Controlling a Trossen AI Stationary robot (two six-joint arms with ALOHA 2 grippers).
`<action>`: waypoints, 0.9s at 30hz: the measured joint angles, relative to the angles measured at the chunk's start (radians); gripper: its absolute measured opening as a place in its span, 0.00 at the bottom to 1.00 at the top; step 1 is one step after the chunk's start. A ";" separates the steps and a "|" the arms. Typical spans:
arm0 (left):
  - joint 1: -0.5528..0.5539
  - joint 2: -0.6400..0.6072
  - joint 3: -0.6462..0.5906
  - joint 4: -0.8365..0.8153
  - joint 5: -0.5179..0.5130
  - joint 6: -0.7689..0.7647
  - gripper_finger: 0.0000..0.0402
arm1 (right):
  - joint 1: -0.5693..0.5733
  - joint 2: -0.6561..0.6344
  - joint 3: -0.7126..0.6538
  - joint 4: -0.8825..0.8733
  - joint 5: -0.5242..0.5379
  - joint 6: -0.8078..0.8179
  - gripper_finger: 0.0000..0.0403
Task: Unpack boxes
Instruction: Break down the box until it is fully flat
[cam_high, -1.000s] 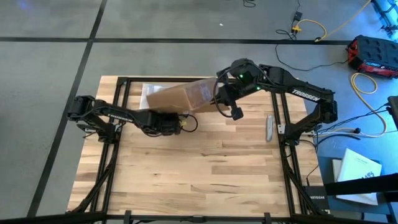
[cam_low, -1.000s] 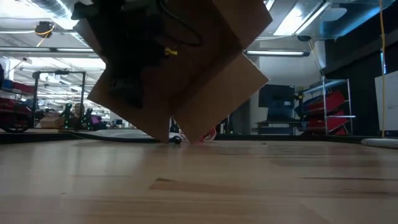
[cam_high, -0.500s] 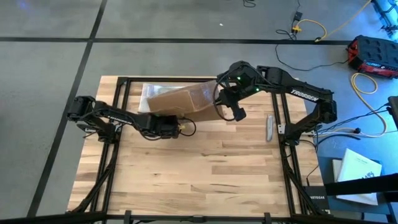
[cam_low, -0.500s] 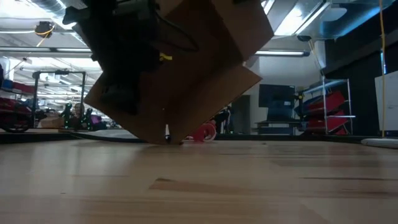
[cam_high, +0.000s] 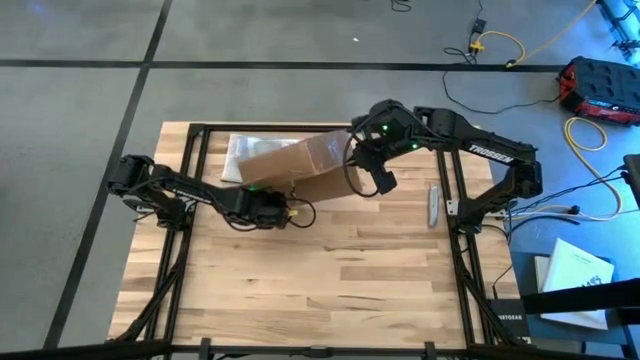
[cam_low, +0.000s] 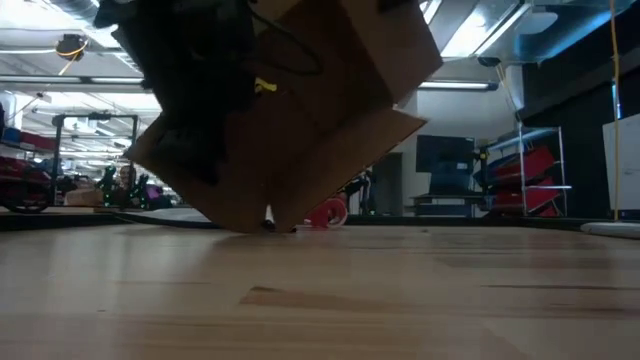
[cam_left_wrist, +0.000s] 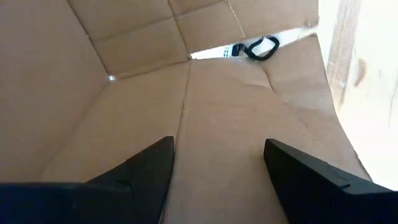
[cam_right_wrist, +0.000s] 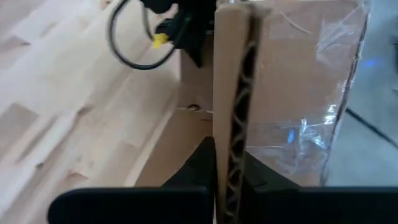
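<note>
On the left, the left gripper (cam_left_wrist: 217, 165) reaches into the open mouth of the box (cam_high: 292, 165), its jaws apart with bare cardboard between them and nothing held. The box sits tilted at the far side of the tabletop (cam_high: 330, 270); in the low view it balances on one lower edge, with a small red object (cam_low: 325, 212) showing beyond that edge. A clear plastic bag (cam_high: 236, 148) lies behind the box on the far left.

To do this step well, the left arm likely needs to go deeper toward the far inner corner, where a gap between flaps shows, and stay low along the inner wall so that it does not push the whole box off its balance.

On the right, the right gripper (cam_right_wrist: 230, 180) has its jaws clamped on a cardboard flap edge near the taped side. That pinch should hold steady and keep the tilt, since a slipping flap could drop the box onto the left arm. A slim grey tool (cam_high: 433, 204) lies well apart to the right.
</note>
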 joint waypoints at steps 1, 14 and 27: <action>0.000 0.001 0.015 -0.011 -0.001 0.007 0.60 | 0.000 -0.001 0.001 0.010 0.012 -0.004 0.00; 0.029 0.000 0.106 -0.178 -0.147 0.088 0.59 | 0.000 -0.046 0.001 0.137 0.137 -0.065 0.00; 0.045 -0.002 0.107 -0.218 -0.145 0.039 0.60 | 0.000 -0.056 -0.014 0.018 -0.003 -0.055 0.00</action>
